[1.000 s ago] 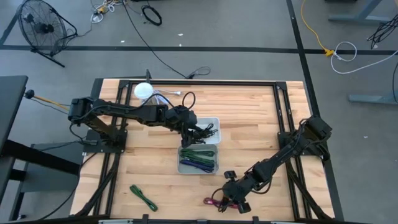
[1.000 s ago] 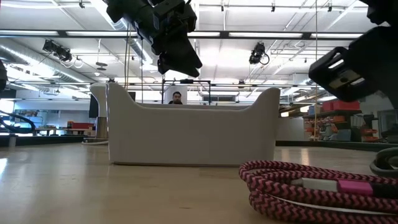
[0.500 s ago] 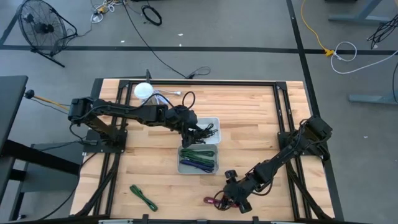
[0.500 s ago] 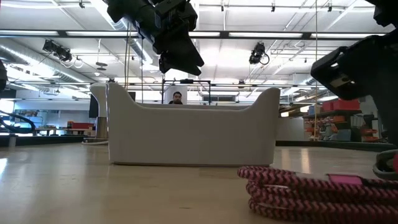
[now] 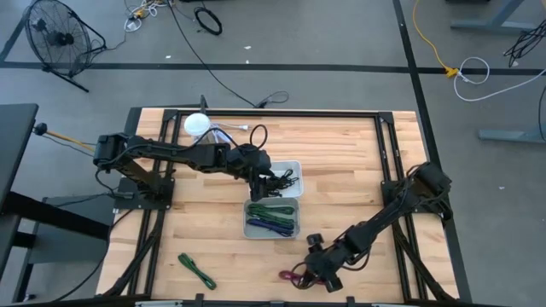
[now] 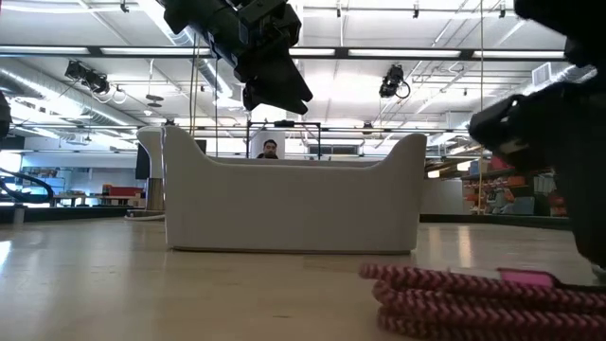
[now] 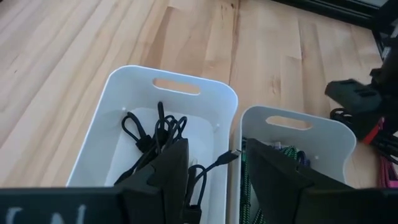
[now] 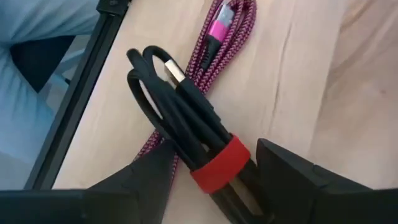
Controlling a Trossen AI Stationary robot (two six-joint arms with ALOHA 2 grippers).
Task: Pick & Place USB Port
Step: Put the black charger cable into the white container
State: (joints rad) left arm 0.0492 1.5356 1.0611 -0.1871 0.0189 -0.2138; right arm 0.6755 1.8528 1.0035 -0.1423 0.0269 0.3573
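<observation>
Pale wooden planks form the table top (image 5: pixel 341 162), framed by dark rails on a grey floor, as seen in the high view. Two white plastic bins sit at the centre of that frame: the upper bin (image 5: pixel 294 168) holds loose black cables (image 7: pixel 155 134), the lower bin (image 5: pixel 249 230) holds green and purple cable bundles (image 5: pixel 271 218). A green coiled cable (image 5: pixel 196 270) lies well apart at the lower left.

The left gripper (image 5: pixel 267 177) hangs over the upper bin with its jaws spread and nothing between them.

The right gripper (image 5: pixel 314 275) is placed at the lower centre of the high view, directly over the task's thing: a black USB cable bundle bound by a red strap (image 8: pixel 186 124), which lies across a magenta braided cable (image 8: pixel 227 37) near the table's edge. In the right wrist view the jaws stand wide open on either side of the strapped end, and nothing is gripped yet.

For a clean pick, the fingers would best be lowered until they straddle the bundle at or just beside the red strap, where the loops are held tightest. The magenta cable should be kept outside the closing jaws, since it touches the black bundle and could be dragged up with it. A straight lift is advised before any travel toward the bins.
</observation>
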